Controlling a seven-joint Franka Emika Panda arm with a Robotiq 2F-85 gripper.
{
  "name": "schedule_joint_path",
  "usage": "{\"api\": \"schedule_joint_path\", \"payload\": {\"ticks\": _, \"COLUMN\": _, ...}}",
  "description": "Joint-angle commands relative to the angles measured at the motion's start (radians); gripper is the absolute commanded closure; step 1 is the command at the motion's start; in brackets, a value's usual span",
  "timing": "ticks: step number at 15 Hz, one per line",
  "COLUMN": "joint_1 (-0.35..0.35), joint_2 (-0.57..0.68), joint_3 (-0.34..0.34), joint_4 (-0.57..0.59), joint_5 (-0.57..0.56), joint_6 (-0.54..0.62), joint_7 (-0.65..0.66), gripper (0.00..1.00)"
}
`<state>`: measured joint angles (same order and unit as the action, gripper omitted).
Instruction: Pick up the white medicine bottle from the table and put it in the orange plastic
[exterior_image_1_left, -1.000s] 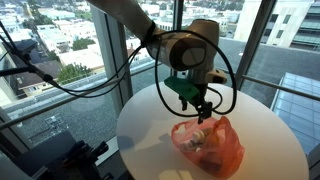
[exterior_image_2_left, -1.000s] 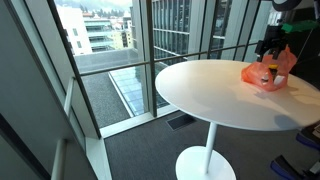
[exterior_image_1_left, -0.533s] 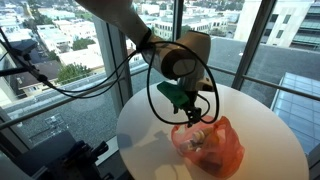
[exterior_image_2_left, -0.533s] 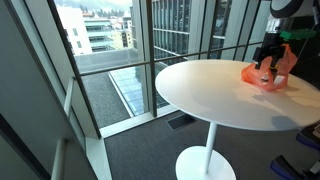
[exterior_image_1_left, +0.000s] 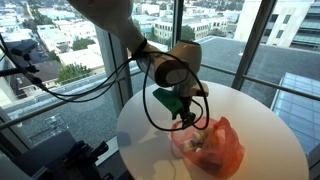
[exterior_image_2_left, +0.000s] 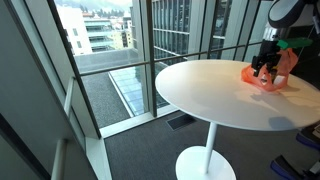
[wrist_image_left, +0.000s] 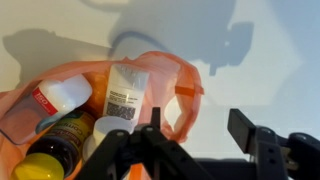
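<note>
The orange plastic bag (exterior_image_1_left: 212, 146) lies on the round white table (exterior_image_1_left: 145, 135); it also shows at the table's far side in an exterior view (exterior_image_2_left: 272, 78). In the wrist view the bag (wrist_image_left: 170, 75) is open and holds a white medicine bottle (wrist_image_left: 127, 90) with a barcode label, lying on its side. My gripper (wrist_image_left: 195, 130) is open and empty, its left finger over the bag's rim and its right finger over bare table. In both exterior views the gripper (exterior_image_1_left: 186, 117) (exterior_image_2_left: 264, 67) hangs low at the bag's edge.
The bag also holds a white bottle with a red label (wrist_image_left: 60, 97) and a brown bottle with a yellow cap (wrist_image_left: 55, 145). Floor-to-ceiling windows (exterior_image_2_left: 150, 40) surround the table. Black cables (exterior_image_1_left: 60, 80) hang from the arm.
The arm has swung sideways and lower, carrying the open gripper from over the bag's middle to its edge. The bag and bottles have not moved.
</note>
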<state>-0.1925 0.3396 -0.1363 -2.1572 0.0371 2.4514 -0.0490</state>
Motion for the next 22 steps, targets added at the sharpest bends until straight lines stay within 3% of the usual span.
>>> {"api": "schedule_joint_path", "payload": {"ticks": 1, "joint_1": 0.002, "joint_2": 0.004, "joint_3": 0.004, "joint_4": -0.013, "joint_5": 0.002, "joint_6": 0.032, "joint_7": -0.014, "gripper": 0.6}}
{"api": "schedule_joint_path", "payload": {"ticks": 5, "joint_1": -0.006, "joint_2": -0.02, "joint_3": 0.015, "joint_4": -0.025, "joint_5": 0.016, "joint_6": -0.003, "joint_7": -0.041, "gripper": 0.91}}
{"api": "schedule_joint_path", "payload": {"ticks": 8, "joint_1": -0.011, "joint_2": -0.057, "joint_3": 0.017, "joint_4": -0.035, "joint_5": 0.018, "joint_6": -0.053, "joint_7": -0.066, "gripper": 1.0}}
{"api": "schedule_joint_path", "payload": {"ticks": 19, "joint_1": -0.007, "joint_2": -0.241, "joint_3": -0.019, "joint_4": -0.012, "joint_5": 0.006, "joint_6": -0.285, "joint_7": -0.09, "gripper": 0.98}}
{"api": "schedule_joint_path", "payload": {"ticks": 20, "joint_1": -0.007, "joint_2": -0.243, "joint_3": -0.023, "joint_4": -0.009, "joint_5": -0.001, "joint_6": -0.293, "joint_7": -0.088, "gripper": 0.95}}
{"api": "schedule_joint_path", "payload": {"ticks": 21, "joint_1": -0.007, "joint_2": -0.244, "joint_3": -0.026, "joint_4": -0.007, "joint_5": -0.001, "joint_6": -0.299, "joint_7": -0.088, "gripper": 0.71}}
{"api": "schedule_joint_path", "payload": {"ticks": 22, "joint_1": -0.008, "joint_2": -0.243, "joint_3": -0.028, "joint_4": -0.007, "joint_5": 0.002, "joint_6": -0.301, "joint_7": -0.097, "gripper": 0.7}}
